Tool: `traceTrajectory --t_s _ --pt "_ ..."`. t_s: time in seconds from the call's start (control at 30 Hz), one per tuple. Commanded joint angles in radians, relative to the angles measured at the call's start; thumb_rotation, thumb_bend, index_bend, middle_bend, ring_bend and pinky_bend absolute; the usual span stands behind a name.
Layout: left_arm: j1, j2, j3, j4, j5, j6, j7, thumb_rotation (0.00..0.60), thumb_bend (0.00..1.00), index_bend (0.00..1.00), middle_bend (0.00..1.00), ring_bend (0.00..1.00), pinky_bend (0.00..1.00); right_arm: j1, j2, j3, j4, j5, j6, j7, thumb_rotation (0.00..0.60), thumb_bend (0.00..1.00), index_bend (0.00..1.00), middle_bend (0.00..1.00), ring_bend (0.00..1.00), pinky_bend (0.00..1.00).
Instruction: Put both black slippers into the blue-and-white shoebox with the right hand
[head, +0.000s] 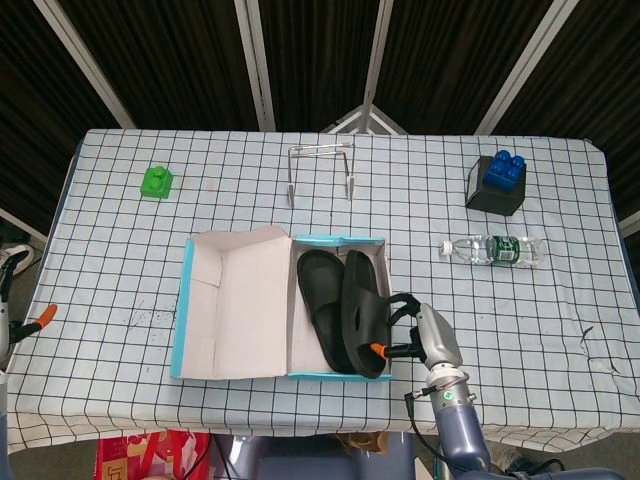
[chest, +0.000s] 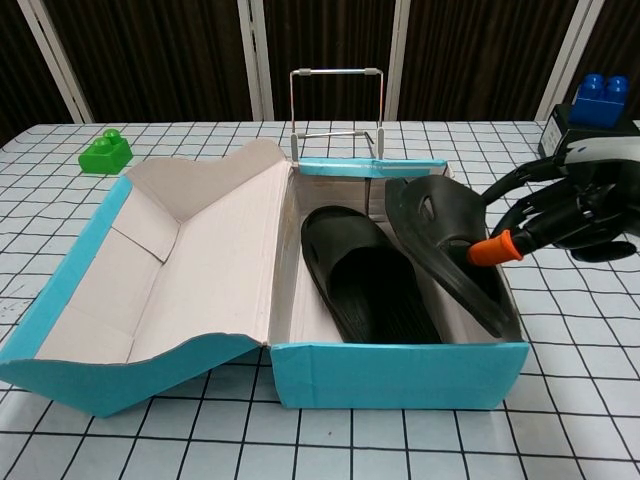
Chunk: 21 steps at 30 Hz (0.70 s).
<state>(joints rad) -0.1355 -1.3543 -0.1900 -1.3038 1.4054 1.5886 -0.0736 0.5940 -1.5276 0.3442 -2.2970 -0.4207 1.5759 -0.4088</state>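
Observation:
The blue-and-white shoebox (head: 338, 239) (chest: 400, 372) lies open, its lid (head: 235, 305) folded out to the left. One black slipper (head: 318, 305) (chest: 365, 275) rests flat on the box floor. The second black slipper (head: 362, 310) (chest: 445, 240) stands tilted on its edge in the right half of the box, leaning toward the right wall. My right hand (head: 415, 332) (chest: 568, 205) is just right of the box and holds this slipper, the orange-tipped thumb (chest: 495, 248) pressed on its footbed side. My left hand (head: 18, 300) shows only at the far left edge, fingers apart, holding nothing.
A green block (head: 156, 181) (chest: 105, 152) sits at the back left. A wire rack (head: 320, 170) (chest: 336, 110) stands behind the box. A blue block on a black box (head: 497, 182) (chest: 598, 98) and a lying water bottle (head: 492, 249) are at the right.

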Motion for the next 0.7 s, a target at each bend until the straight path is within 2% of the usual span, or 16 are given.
traceTrajectory --t_s 0.03,0.33,0.7 --pt "0.000 0.000 0.000 0.000 0.000 0.000 0.000 0.600 0.23 0.19 0.00 0.00 0.12 0.003 -0.014 -0.006 0.024 -0.010 -0.003 -0.005 0.600 0.60 0.85 0.48 1.00 1.00" --pt "0.000 0.001 0.000 0.000 0.000 0.000 0.001 0.600 0.23 0.19 0.00 0.00 0.12 0.002 -0.044 -0.027 0.085 -0.041 0.008 -0.037 0.600 0.60 0.85 0.48 1.00 1.00" --pt "0.000 0.000 0.002 -0.003 0.003 0.001 0.007 0.600 0.23 0.19 0.00 0.00 0.12 -0.014 -0.043 -0.023 0.130 -0.031 -0.047 -0.024 0.600 0.60 0.85 0.48 1.00 1.00"
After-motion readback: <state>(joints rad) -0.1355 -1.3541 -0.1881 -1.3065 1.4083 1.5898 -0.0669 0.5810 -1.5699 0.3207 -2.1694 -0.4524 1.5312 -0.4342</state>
